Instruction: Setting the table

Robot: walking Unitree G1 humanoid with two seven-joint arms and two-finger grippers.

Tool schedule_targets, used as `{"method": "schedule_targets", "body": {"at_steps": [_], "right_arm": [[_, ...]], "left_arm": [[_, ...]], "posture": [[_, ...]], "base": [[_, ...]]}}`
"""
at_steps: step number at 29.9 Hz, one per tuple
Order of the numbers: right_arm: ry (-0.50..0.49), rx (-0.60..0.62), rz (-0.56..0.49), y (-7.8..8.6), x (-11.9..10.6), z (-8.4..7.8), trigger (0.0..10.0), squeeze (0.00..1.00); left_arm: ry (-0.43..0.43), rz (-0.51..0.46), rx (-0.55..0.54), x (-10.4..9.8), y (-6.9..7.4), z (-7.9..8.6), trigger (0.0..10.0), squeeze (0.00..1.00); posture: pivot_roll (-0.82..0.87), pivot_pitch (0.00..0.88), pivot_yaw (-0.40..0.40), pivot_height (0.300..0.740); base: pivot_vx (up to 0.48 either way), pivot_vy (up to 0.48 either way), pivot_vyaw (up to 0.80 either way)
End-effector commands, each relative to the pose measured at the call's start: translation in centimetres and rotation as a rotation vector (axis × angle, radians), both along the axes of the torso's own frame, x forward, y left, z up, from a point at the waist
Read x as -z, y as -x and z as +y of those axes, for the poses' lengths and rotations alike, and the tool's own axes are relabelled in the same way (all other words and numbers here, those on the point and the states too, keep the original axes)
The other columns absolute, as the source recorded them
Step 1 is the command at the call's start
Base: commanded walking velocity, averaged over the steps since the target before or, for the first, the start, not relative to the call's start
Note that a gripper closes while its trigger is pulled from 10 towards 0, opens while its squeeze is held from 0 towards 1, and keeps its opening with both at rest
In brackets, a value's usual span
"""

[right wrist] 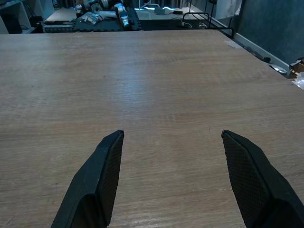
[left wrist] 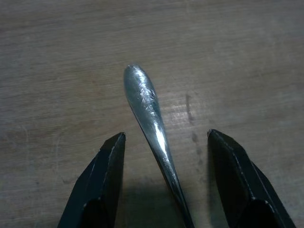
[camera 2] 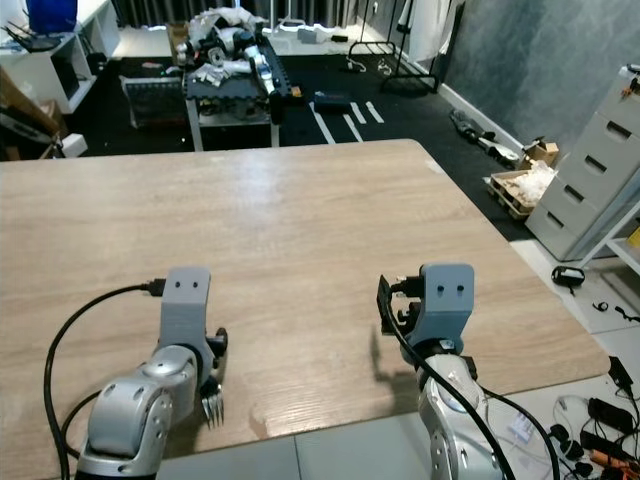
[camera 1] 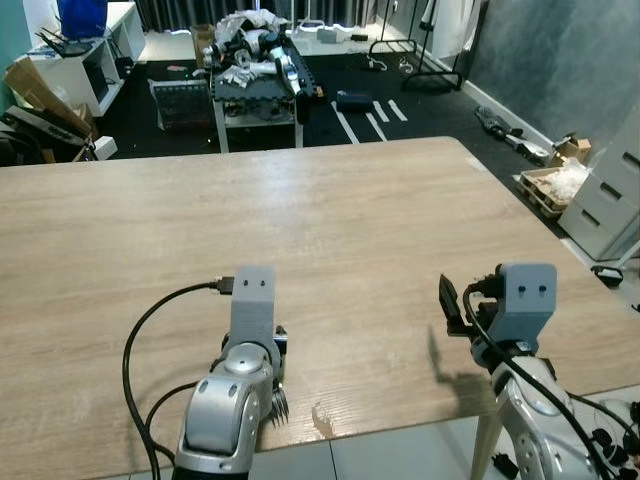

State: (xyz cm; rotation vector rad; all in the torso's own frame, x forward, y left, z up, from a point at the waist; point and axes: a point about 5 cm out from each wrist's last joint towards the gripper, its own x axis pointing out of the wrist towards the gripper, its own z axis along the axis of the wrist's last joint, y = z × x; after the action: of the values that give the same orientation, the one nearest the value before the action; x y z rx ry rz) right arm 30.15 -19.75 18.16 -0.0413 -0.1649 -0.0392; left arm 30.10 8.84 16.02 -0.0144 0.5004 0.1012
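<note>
the step in hand looks like the fork being laid down or picked up at the near edge of the worktop (camera 1: 330, 230), and i can't tell which. either way the thing to get right is keeping the left hand (left wrist: 164, 142) square over the handle, lifting or lowering straight so neither finger drags the fork askew, and keeping it at right angles to the worktop's edge as a place setting wants. the fork sits close to the near edge, so a sideways nudge could tip it off

the fork (left wrist: 148, 118) lies flat on the wood, its rounded handle end pointing away from the wrist, its shaft running back between the two black fingers (left wrist: 102, 185). the left hand is released: both fingers stand apart from the metal, one on each side, neither touching it. from the head views the tines (camera 1: 277, 405) poke out from under the left wrist, near the worktop's front edge

the right hand (right wrist: 173, 175) hovers over bare wood towards the right side of the worktop, fingers spread wide and holding nothing, well apart from the fork

no plates or other cutlery are laid out yet, so the setting seems barely begun
</note>
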Motion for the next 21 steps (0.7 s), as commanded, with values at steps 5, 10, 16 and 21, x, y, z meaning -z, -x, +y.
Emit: {"method": "schedule_targets", "body": {"at_steps": [5, 10, 16, 21], "right_arm": [[0.003, 0.000, 0.019, 0.1, 0.5, 0.0, 10.0, 0.00], [0.001, 0.004, 0.017, 0.1, 0.5, 0.0, 10.0, 0.00], [0.000, 0.006, 0.015, 0.1, 0.5, 0.0, 10.0, 0.00], [-0.002, 0.008, 0.016, 0.1, 0.6, 0.0, 10.0, 0.00]], "left_arm": [[0.069, 0.197, -0.008, 4.0, 0.5, 0.4, 0.0, 0.00], [0.003, 0.241, 0.024, 5.4, 0.6, 2.5, 0.0, 0.00], [-0.053, 0.279, 0.135, 6.5, 0.8, 4.2, 0.0, 0.00], [-0.111, 0.305, 0.242, 7.3, 0.5, 6.5, 10.0, 0.00]], "posture": [[-0.01, 0.118, 0.065, 0.740], [0.00, 0.113, 0.072, 0.740], [0.00, 0.113, 0.072, 0.740], [0.00, 0.113, 0.072, 0.740]], "base": [[0.000, 0.000, 0.00], [0.000, 0.000, 0.00], [0.000, 0.000, 0.00], [0.000, 0.000, 0.00]]}}
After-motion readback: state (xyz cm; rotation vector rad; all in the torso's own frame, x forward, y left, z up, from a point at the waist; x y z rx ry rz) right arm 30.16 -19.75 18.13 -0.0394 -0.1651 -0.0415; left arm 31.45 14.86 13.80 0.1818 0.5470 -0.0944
